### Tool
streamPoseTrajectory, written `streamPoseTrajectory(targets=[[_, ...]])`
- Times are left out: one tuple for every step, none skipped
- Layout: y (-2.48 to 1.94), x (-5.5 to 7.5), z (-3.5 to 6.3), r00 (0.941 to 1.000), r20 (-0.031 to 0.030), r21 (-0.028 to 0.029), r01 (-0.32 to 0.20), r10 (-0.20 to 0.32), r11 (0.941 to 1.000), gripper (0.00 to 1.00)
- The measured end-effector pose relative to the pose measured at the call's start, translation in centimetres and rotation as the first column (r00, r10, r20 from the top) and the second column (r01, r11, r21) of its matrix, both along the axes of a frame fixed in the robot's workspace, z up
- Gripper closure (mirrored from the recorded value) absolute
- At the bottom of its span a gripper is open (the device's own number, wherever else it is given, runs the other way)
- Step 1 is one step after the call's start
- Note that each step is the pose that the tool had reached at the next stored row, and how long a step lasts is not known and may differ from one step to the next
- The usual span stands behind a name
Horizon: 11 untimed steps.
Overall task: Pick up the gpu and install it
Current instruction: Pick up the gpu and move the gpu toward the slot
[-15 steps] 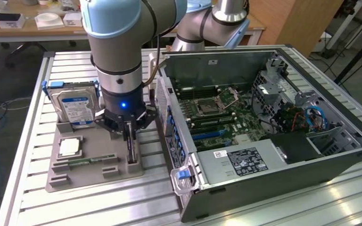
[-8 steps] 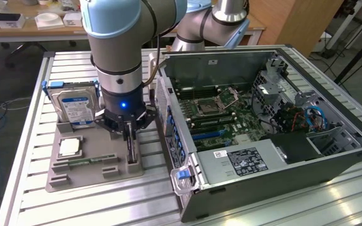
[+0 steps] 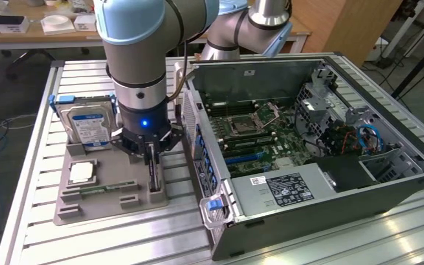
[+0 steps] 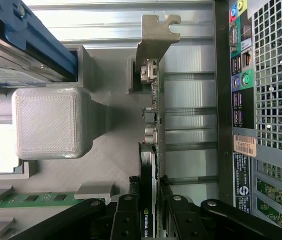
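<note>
Fingers [image 4: 126, 220] clamped on the gpu [image 4: 149, 150], one against each face, while the card stands on edge in its slot in the grey tray [image 3: 109, 207].
Beyond the gripper [image 3: 150, 157], the card's silver bracket [image 4: 153, 40] caps its far end. A RAM stick [image 4: 31, 200] stands on its long edge in the tray, a hard drive [image 3: 86, 127] stands upright at the tray's rear, and the open computer case [image 3: 330, 182] sits just beside the tray, toward the exterior view's right.
</note>
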State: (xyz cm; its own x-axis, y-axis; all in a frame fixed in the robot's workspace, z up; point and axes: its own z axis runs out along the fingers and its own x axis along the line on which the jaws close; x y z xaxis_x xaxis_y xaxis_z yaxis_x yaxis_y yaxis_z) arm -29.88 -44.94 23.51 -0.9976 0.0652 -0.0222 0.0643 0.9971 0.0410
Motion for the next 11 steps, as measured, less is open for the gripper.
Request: streamPoseTrajectory(targets=[[0.0,0.0,0.0,1.0,0.0,0.0,0.0,0.0,1.0,0.74],[0.0,0.0,0.0,1.0,0.0,0.0,0.0,0.0,1.0,0.74],[0.0,0.0,0.0,1.0,0.0,0.0001,0.0,0.0,1.0,0.74],[0.0,0.0,0.0,1.0,0.0,0.0,0.0,0.0,1.0,0.74],[0.0,0.0,0.0,1.0,0.0,0.0001,0.0,0.0,1.0,0.74],[0.0,0.0,0.0,1.0,0.0,0.0,0.0,0.0,1.0,0.74],[0.0,0.0,0.0,1.0,0.0,0.0,0.0,0.0,1.0,0.74],[0.0,0.0,0.0,1.0,0.0,0.0,0.0,0.0,1.0,0.74],[0.0,0.0,0.0,1.0,0.0,0.0,0.0,0.0,1.0,0.74],[0.0,0.0,0.0,1.0,0.0,0.0,0.0,0.0,1.0,0.74],[0.0,0.0,0.0,1.0,0.0,0.0001,0.0,0.0,1.0,0.74]])
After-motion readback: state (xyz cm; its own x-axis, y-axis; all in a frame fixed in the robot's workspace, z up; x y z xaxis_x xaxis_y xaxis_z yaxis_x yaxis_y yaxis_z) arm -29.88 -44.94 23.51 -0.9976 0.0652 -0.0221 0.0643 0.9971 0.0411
